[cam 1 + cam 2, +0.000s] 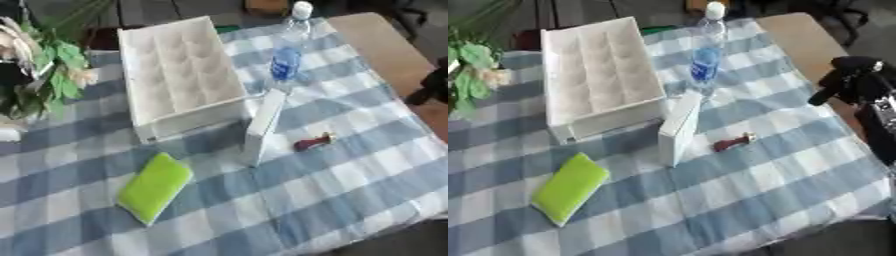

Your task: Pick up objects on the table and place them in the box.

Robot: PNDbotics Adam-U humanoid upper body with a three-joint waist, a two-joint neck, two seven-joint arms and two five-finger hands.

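At the right edge, over bare wood beside the checked cloth [350,180], the right hand [852,77] hangs black with fingers curled downward, holding nothing. The left hand shows in part at the left edge, among the flowers. Far left of centre sits the white box [179,75], open-topped and divided into compartments. Just beside its near right corner a slim white carton [264,125] stands on edge, with a clear water bottle [287,52] with a blue label upright just beyond. A small dark red object [313,143] lies right of the carton. A lime-green sponge [156,186] lies near left, well apart from the others. Open cloth spreads across the near right. Flowers [44,70] crowd the far left edge.
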